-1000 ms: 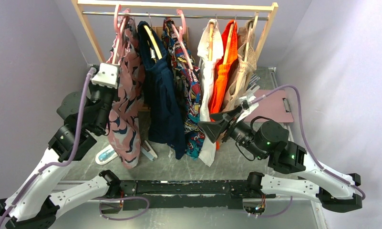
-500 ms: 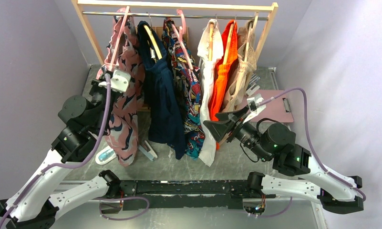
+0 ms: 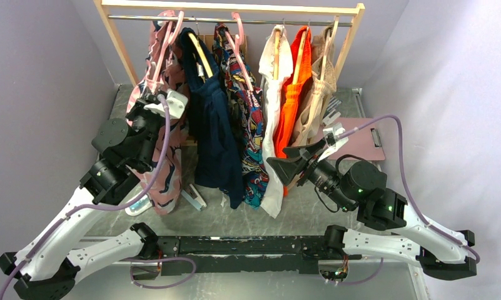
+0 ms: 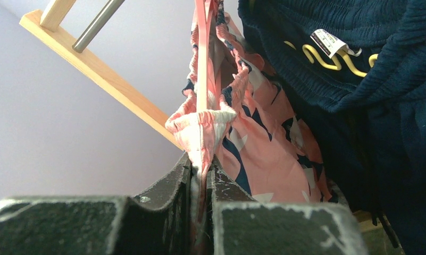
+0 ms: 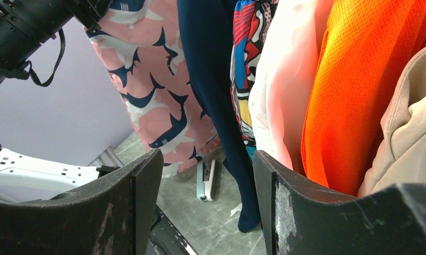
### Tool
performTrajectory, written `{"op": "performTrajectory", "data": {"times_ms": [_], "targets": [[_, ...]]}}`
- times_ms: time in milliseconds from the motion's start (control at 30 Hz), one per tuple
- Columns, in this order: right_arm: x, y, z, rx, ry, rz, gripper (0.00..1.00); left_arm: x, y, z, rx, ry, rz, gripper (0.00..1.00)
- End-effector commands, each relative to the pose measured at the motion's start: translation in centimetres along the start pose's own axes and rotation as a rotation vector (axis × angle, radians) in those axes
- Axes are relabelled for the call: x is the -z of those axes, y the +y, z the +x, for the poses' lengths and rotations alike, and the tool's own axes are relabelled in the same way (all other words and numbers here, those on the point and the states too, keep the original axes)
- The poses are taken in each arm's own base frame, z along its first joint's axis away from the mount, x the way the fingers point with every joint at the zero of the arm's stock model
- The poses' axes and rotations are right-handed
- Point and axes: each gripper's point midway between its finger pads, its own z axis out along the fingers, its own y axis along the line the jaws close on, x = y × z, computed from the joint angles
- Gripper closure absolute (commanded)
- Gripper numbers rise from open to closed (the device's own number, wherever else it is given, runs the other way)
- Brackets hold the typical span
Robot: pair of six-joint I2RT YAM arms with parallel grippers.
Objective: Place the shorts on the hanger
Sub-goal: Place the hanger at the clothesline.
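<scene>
Fingers first, nearest thing to me. The left gripper is pinched nearly shut, with a bunched fold of the shorts caught in the slit between its jaws. The thin pink arm of the hanger drops into that same slit. I cannot tell whether the pads bite the plastic or only the cloth wrapped over it.

From the pinch, the hanger arm and the gathered waistband run straight up and away toward the rail. That is the long axis here. The rest of the shorts hangs down and to the right of the fingers, pressed against the navy garment.

The left arm is the one on the job. The right gripper stands wide open and holds nothing. It sits well apart, low in front of the white garment, with the navy and patterned ones between it and the shorts.

Further back, the shorts hang at the left end of the rail, beside the wooden frame.

Hard to make out:
- The hook shows beside the pink folds from above, but I cannot say it is seated on the rail.
- The hanger's far shoulder is buried under fabric.
</scene>
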Motion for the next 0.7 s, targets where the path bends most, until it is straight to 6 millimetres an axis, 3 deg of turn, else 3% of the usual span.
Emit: {"op": "performTrajectory", "data": {"times_ms": [0,233,333,667], "targets": [[0.1,-0.6,0.3,0.023,0.002,0.020,0.34,-0.5,1.5,-1.3,0.019,-0.052,-0.063,0.93],[0.1,-0.6,0.3,0.034,0.001,0.020,0.34,-1.5,1.2,-1.1,0.007,-0.048,-0.070,0.93],[0.0,-1.2,1.4,0.051,0.022,0.035,0.34,-1.7,1.5,-0.9,-0.014,-0.037,-0.087,0.93],[0.0,-1.6,1.7,0.077,0.022,0.051,0.34,-1.1,2.9,-0.6,-0.114,-0.054,-0.148,0.93]]}}
